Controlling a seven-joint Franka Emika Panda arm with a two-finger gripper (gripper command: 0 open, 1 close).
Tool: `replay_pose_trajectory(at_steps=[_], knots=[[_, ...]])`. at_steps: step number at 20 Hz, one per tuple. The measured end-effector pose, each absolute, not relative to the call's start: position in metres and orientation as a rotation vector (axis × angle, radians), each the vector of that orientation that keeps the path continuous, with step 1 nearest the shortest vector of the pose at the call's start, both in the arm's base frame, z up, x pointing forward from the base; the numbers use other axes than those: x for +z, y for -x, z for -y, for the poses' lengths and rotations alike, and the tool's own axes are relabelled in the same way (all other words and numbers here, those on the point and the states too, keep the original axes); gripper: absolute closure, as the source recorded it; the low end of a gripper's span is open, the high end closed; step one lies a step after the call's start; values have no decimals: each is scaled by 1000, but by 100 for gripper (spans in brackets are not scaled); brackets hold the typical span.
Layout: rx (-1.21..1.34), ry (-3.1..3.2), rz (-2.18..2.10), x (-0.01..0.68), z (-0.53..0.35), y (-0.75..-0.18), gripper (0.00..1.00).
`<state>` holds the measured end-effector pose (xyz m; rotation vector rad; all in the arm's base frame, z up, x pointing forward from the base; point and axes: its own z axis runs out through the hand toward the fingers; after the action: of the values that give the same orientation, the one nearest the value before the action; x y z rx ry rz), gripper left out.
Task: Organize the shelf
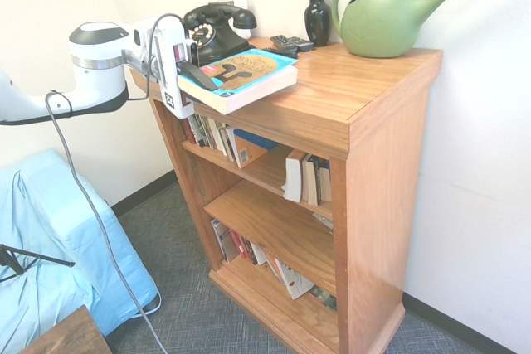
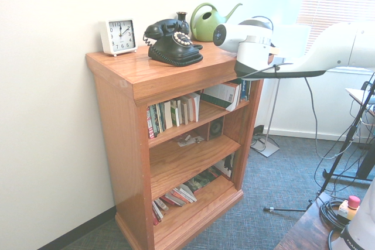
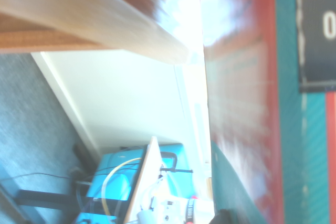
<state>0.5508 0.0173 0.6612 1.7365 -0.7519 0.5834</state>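
Close against my wrist lens: a blurred red-and-teal book cover [image 3: 252, 103], white lettering cut off, unreadable. Shelf [image 1: 365, 172]: warm orange-brown bookcase against the white wall, thick overhanging top, three tiers, books on the top and bottom ones, stepped base. Green watering can [image 1: 390, 14] on its top, far corner. Book [image 1: 241, 76], teal cover, overhanging the top's front edge; my jaws [image 1: 192, 75] pinch it shut. Black rotary telephone [image 2: 173, 42]. White alarm clock [image 2: 119, 36], numerals legible. Black vase [image 1: 317, 16].
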Motion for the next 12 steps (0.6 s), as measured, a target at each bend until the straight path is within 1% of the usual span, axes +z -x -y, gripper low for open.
replay_pose_trajectory(at_steps=[3,7,12], knots=[[622,-1809,782,681,-29,-524,100],[692,-1934,843,701,-43,-473,100],[762,-2083,900,682,-45,-416,100]])
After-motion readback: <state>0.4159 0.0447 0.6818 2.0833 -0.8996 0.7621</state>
